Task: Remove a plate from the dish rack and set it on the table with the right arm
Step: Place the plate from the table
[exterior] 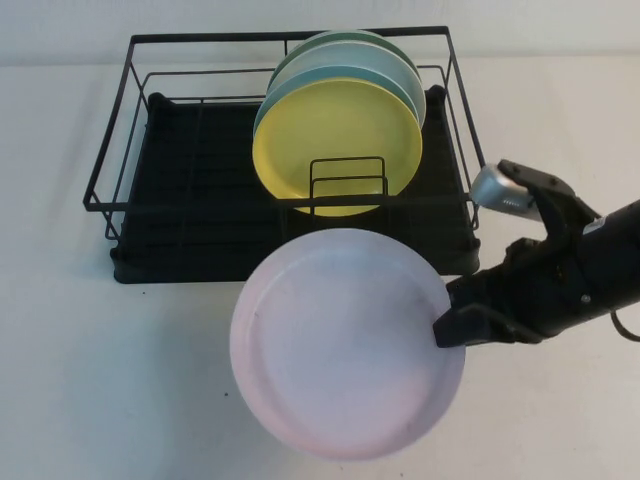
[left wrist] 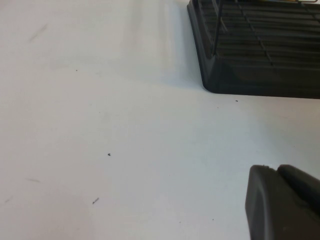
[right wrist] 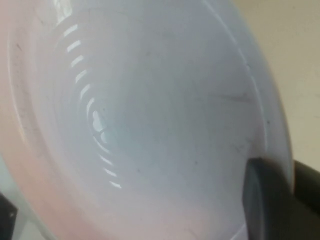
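Note:
The pale pink plate (exterior: 340, 340) is out of the dish rack (exterior: 200, 215) and held in front of it, over the white table (exterior: 110, 380), tilted face up. My right gripper (exterior: 447, 328) is shut on the plate's right rim. In the right wrist view the plate (right wrist: 150, 115) fills the picture and the gripper (right wrist: 290, 192) clamps its rim. My left gripper (left wrist: 278, 200) is over bare table beside a corner of the rack's drip tray (left wrist: 250, 60); its two fingers lie together, holding nothing.
A yellow plate (exterior: 335, 135) stands upright in the rack with two light blue plates (exterior: 375, 80) and a green plate (exterior: 340, 40) behind it. Bare table (left wrist: 100, 125) lies left of and in front of the rack.

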